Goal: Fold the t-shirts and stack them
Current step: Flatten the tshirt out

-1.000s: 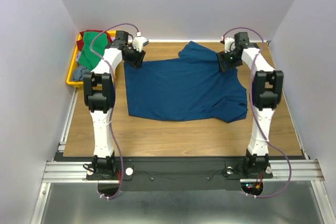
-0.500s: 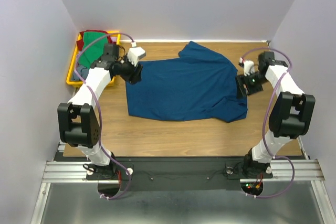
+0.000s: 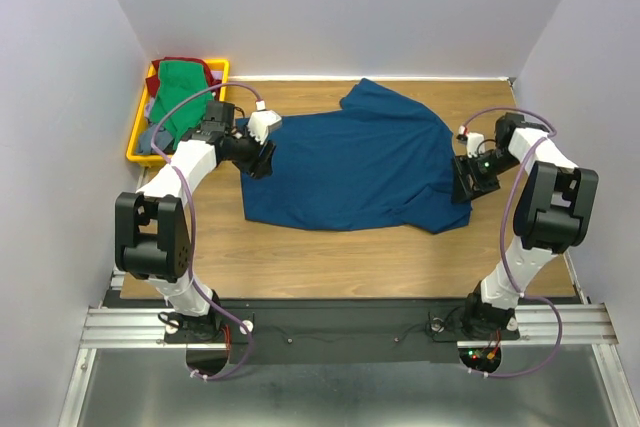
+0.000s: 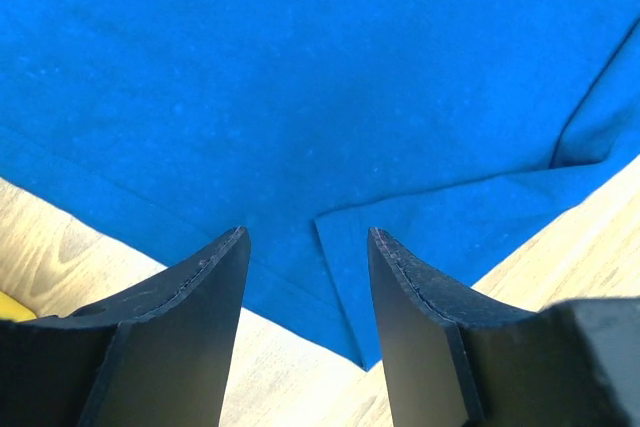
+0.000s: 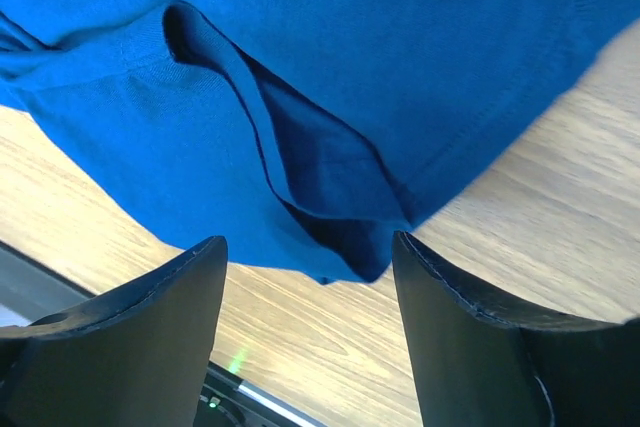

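Pale walls enclose a wooden table (image 3: 300,247). At its far left corner a yellow tray (image 3: 133,147) holds the waiting t-shirts: a green t-shirt (image 3: 180,87) on top, a dark red t-shirt (image 3: 180,60) behind it and a grey-blue t-shirt (image 3: 153,137) at the near end.

Just right of the tray, the left gripper (image 4: 305,247) hangs over the left edge of the dark blue t-shirt (image 3: 350,162), its fingers apart and holding nothing. The left wrist view shows a folded-over hem corner between them.

The dark blue t-shirt lies spread flat across the middle of the table, one corner bunched at the far edge.

At the shirt's right edge the right gripper (image 5: 310,247) is likewise spread and empty, framing a sleeve opening in the right wrist view.

The step in hand appears to be straightening the bunched near right sleeve with the right gripper, while the left waits. To do it well, the right gripper should probably:
- drop straight down until its lower finger slides under the cloth
- close on every layer at the edge, not the top one alone
- pull gently outward, so the sleeve lies straight and the shirt does not drag
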You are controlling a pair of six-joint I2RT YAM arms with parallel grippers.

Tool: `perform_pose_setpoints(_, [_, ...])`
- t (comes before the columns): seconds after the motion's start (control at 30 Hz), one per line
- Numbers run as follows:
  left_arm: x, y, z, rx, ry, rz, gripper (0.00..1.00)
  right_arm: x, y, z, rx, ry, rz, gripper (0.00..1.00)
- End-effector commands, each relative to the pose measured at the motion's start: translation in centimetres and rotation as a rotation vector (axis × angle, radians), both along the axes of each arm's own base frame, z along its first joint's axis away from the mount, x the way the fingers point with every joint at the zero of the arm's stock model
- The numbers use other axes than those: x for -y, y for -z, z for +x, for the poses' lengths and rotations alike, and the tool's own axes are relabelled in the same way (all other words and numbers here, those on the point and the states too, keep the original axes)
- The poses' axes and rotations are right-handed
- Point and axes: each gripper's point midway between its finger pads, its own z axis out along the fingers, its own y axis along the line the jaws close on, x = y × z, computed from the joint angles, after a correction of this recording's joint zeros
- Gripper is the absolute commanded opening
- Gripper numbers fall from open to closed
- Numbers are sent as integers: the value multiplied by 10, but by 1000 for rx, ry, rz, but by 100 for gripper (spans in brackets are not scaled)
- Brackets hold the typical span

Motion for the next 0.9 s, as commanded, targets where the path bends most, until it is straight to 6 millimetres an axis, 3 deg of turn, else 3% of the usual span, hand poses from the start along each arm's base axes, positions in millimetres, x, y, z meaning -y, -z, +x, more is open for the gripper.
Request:
perform_pose_setpoints(0.0, [1,-15,6,60,-1,-9,62,-11,5,-14,-55,-15,63,72])
perform_pose_setpoints(0.2, [1,-15,9,62,-2,-8,62,-19,-4,-22,-66,-53,109,58])
perform_pose_setpoints(0.4, [2,-14,9,62,-4,-9,61,-24,-17,-33,-61,-110,140,20])
perform_pose_setpoints(0.43, [2,-13,9,62,-4,-9,61,-28,-22,-37,-68,-117,160,4])
perform_pose_setpoints(0.47, [1,-14,8,62,-5,-8,61,-29,-28,-38,-57,-126,169,1])
perform_pose_setpoints(0.6, [2,-14,7,60,-4,-14,61,-48,-57,-55,-30,-251,241,1])
perform_pose_setpoints(0.7, [3,-14,5,49,-1,-19,60,-78,-69,-85,17,-413,214,1])
perform_pose_setpoints(0.73, [3,-14,4,47,0,-20,60,-94,-57,-114,-33,-536,195,0])
perform_pose_setpoints(0.87, [3,-15,1,44,8,-15,59,-121,-55,-174,-14,-796,149,1])
